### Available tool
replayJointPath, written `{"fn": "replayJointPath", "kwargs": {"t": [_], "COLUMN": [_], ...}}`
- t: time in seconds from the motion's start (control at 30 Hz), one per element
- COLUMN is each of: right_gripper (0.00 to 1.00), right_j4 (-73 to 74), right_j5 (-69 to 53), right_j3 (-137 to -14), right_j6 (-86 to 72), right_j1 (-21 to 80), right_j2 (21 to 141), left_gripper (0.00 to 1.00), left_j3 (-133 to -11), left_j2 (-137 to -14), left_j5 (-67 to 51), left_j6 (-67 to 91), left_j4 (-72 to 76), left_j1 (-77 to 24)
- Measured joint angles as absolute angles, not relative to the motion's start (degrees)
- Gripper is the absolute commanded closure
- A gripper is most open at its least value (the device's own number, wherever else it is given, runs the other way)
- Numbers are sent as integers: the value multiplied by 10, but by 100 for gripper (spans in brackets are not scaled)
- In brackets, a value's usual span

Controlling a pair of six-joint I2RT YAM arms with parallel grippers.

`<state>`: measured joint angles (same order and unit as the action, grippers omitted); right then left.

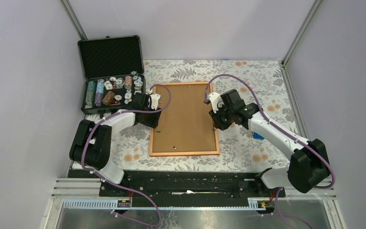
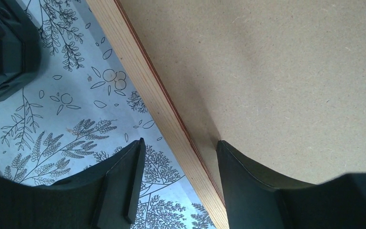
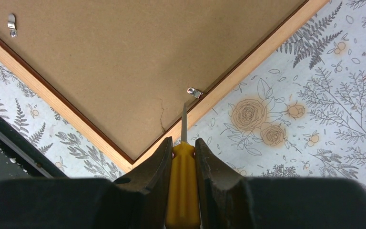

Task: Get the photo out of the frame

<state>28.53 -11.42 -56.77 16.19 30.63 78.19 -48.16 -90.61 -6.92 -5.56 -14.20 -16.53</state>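
The frame [image 1: 184, 119] is laid face down on the flowered worktop [image 1: 248, 76], with its brown back turned up. The left gripper [image 2: 180, 148] is held open astride the frame's left edge, and nothing is gripped by it. A yellow-handled screwdriver [image 3: 183, 191] is clamped in the right gripper [image 3: 183, 143], its tip brought close to a small metal clip [image 3: 194, 91] by the right edge.

Looks like a robotics lab test cell, not a home: plain grey walls [image 1: 24, 71] on aluminium struts [image 1: 75, 21] box in a floral-clothed table [image 1: 248, 76], and a left arm [image 1: 119, 119] and right arm [image 1: 271, 129] trailing purple cables [image 1: 228, 75] sit bolted to a black rail [image 1: 186, 183].
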Motion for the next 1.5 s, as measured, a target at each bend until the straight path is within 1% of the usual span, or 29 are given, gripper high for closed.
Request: {"fn": "replayJointPath", "kwargs": {"t": [0.37,0.57,0.67,0.83,1.5], "right_gripper": [100,100,100,100,100], "right_j4": [262,256,249,242,214], "right_j5": [-66,-54,-51,-51,-59], "right_j3": [-569,-570,-570,-577,-589], "right_j6": [169,169,169,169,163], "right_j1": [327,334,336,338,341], "right_j2": [790,794,796,805,827], "left_gripper": [41,45,48,50,54], "left_j3": [-483,-483,-483,-483,-483], "left_j2": [-908,-909,-909,-910,-911], "left_j5": [-78,-84,-88,-96,-104], "left_j6": [-58,-60,-60,-63,-70], "left_j4": [-141,-141,-141,-140,-140], "left_j1": [-165,-165,-165,-165,-163]}}
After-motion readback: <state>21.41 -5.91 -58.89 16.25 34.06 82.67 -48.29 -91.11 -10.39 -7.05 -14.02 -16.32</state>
